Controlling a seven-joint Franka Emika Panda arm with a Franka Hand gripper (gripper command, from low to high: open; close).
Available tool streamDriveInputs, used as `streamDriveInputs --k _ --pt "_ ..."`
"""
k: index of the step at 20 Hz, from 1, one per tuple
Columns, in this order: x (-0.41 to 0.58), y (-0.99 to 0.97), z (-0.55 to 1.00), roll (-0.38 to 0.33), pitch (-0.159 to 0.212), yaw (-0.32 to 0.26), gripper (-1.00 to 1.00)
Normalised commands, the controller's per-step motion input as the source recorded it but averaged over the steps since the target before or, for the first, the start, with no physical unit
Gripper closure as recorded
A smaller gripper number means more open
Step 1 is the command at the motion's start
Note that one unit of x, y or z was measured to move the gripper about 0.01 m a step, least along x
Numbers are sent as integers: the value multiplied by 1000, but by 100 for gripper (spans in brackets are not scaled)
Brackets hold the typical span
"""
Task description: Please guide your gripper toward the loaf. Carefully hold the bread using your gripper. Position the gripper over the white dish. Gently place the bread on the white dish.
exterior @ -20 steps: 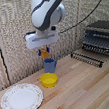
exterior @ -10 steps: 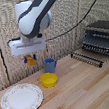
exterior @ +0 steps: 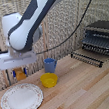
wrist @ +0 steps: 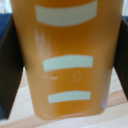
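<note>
The gripper (exterior: 19, 72) hangs in the air above the far edge of the white dish (exterior: 21, 99), its fingers (wrist: 11, 70) closed on the bread (exterior: 20, 74), which fills the wrist view as an orange-brown block with pale bars on it, pinched between the two dark pads at either side. The loaf is well clear of the wooden surface (exterior: 81, 89) and not yet over the middle of the plate; it sits nearer the rim on the wall side, though the exterior view is soft and I cannot say for sure how far inside the rim it stands. The main risk, as I judge it, is letting go from this height or this far back: the piece could strike the rim, tip and roll off onto the wood. A release while high could also make it bounce. The yellow bowl (exterior: 49, 80) and the blue cup (exterior: 50, 65) stand just beside the plate toward the exterior view's right, so a sideways drift on the way down could nudge them. A loose hold would let the piece slip early
</note>
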Motion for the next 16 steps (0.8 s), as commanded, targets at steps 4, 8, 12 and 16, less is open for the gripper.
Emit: streamDriveInputs --k 4,8,12,16 --pt "-139 264 -482 -129 -63 61 100" --pt "121 52 -311 -81 -61 61 100" --pt "234 0 -246 -72 -25 85 100" --pt "216 -94 -115 -19 0 78 100"
